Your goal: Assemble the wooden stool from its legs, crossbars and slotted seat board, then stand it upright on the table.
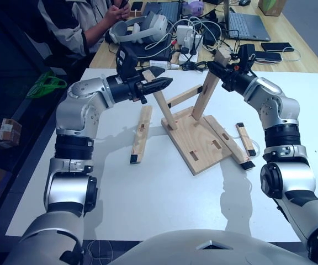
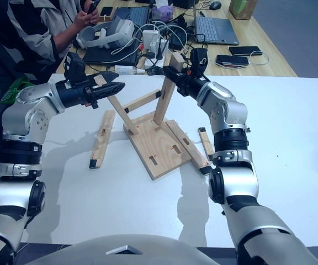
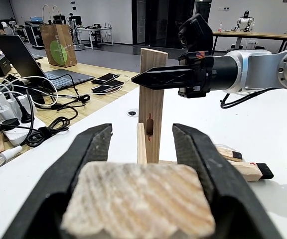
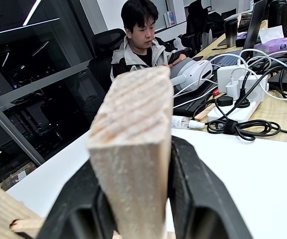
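- White table (image 1: 159, 210): seat board (image 1: 200, 149) lies flat.
- Left gripper (image 1: 162, 84) clamps left leg (image 1: 164, 110); right gripper (image 1: 217, 69) clamps right leg (image 1: 203, 102); crossbar (image 1: 184, 96) not yet in right leg's slot.
- Loose leg (image 1: 141, 132) at the board's 9 o'clock, spare leg (image 1: 231, 144) at 3: about half done.

left leg (image 1: 160, 83) and right leg (image 1: 218, 67) clamped, arms raised.

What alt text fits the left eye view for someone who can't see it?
The left jaws grip the top of the left leg and the right jaws the right leg; both legs lean in the slotted seat board on the white table, with a crossbar between them, not yet in the right leg's slot. A loose leg lies left of the board, two more pieces right of it.
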You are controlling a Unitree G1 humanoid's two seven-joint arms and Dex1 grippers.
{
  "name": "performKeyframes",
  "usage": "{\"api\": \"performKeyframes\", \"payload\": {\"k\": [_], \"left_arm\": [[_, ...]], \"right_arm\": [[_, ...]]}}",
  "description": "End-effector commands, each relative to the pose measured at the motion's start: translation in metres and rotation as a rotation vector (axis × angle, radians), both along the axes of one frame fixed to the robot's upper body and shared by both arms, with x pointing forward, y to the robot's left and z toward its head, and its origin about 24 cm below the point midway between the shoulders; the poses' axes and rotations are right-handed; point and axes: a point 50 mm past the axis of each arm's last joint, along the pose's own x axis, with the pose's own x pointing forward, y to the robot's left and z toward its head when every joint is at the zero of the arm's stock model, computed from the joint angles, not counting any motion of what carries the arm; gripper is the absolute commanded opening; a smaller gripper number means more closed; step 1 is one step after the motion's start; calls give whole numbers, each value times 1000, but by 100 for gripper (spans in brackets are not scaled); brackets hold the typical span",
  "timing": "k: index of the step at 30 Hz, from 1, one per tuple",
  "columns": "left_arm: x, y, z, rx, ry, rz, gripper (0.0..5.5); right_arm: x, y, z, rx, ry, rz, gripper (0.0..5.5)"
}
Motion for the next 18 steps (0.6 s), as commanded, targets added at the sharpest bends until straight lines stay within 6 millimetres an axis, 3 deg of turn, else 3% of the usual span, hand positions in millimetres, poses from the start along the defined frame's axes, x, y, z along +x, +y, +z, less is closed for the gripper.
{"api": "performKeyframes", "payload": {"k": [1,10,18], "left_arm": [[-8,8,-27,115,98,-4,201],[-10,4,-27,111,89,-37,201],[-15,-4,-24,92,91,-106,201]], "right_arm": [[3,-1,-14,-22,60,-17,115],[-1,26,-15,-41,40,71,114],[3,34,-20,-94,56,30,113]]}}
